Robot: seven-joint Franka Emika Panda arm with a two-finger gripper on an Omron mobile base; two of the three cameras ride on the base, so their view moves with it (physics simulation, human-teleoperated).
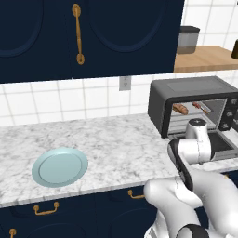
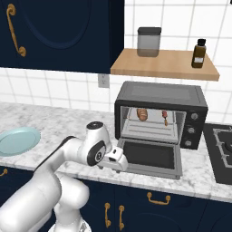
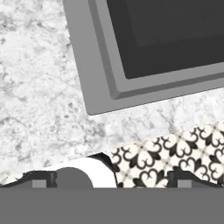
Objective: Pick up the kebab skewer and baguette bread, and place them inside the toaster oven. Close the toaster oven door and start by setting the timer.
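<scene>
Baguette bread (image 2: 142, 114), short and golden-brown, lies on the rack inside the toaster oven (image 2: 159, 96), far past the spread fingers (image 3: 40, 180). Beside it the kebab skewer (image 2: 165, 118) points front to back. The toaster oven door (image 2: 150, 156) lies flat open just ahead of the gripper (image 3: 111, 180).

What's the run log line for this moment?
skewer: in oven | bread: in oven | door: down, open | hand: open, empty, by door's left corner | plate: bare

Home kitchen: marble counter (image 1: 116, 144), navy cabinets (image 1: 88, 32) (brass handles), tiled wall (image 2: 68, 86), toaster oven (image 2: 161, 115), hob (image 2: 222, 145).
</scene>
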